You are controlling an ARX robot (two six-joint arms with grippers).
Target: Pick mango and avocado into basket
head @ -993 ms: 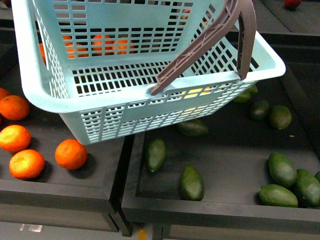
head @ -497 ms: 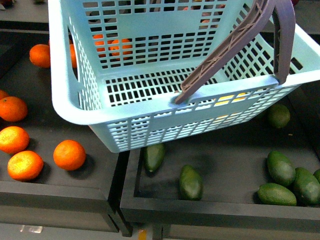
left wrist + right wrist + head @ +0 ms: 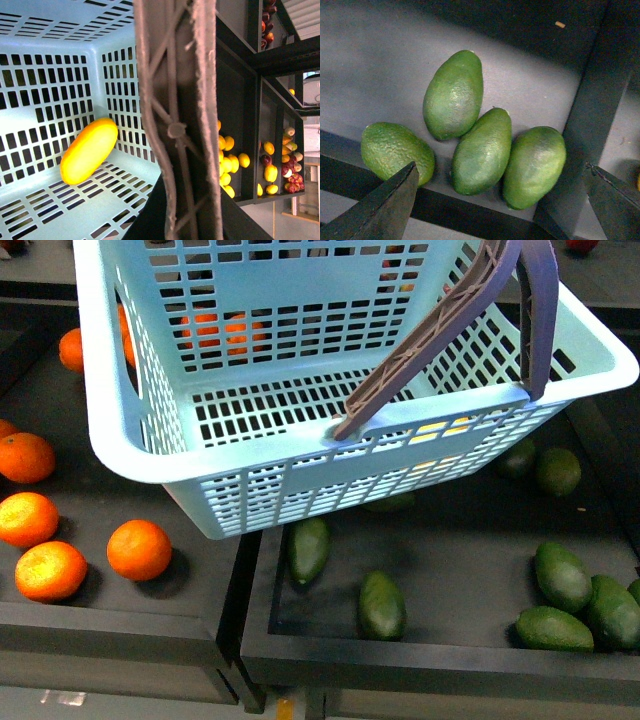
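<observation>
Avocados sit bunched in the front right corner of the dark tray [image 3: 400, 665]. My right gripper [image 3: 501, 166] hangs straight above them, its fingers [image 3: 395, 200] spread wide with nothing held. The avocado [image 3: 482, 150] I judge best placed is the middle one of the bunch. It lies almost under the gap between my fingers, a little off its centre. Its long axis runs roughly across the line between the two fingers, so closing would take it over its narrow width. The catch is crowding: other avocados [image 3: 535, 167] press in on both its flanks, at least one of them touching it. The fingers would have to drop into tight seams, and I expect a small shift is needed first to centre over it.

The mango [image 3: 89, 150] is already in the basket [image 3: 300, 455], lying tilted on the slotted floor against a wall. The basket hangs tipped above the back and left part of the tray, reaching over the edge of the neighbouring tray with the oranges [image 3: 140, 548]. Its handle [image 3: 175, 125] runs close across my left wrist camera, and the left gripper's fingers are in sight on both sides of it, closed on it. My right arm is plainly the nearer one to the avocado, and the basket lies back and to the left of that corner.
</observation>
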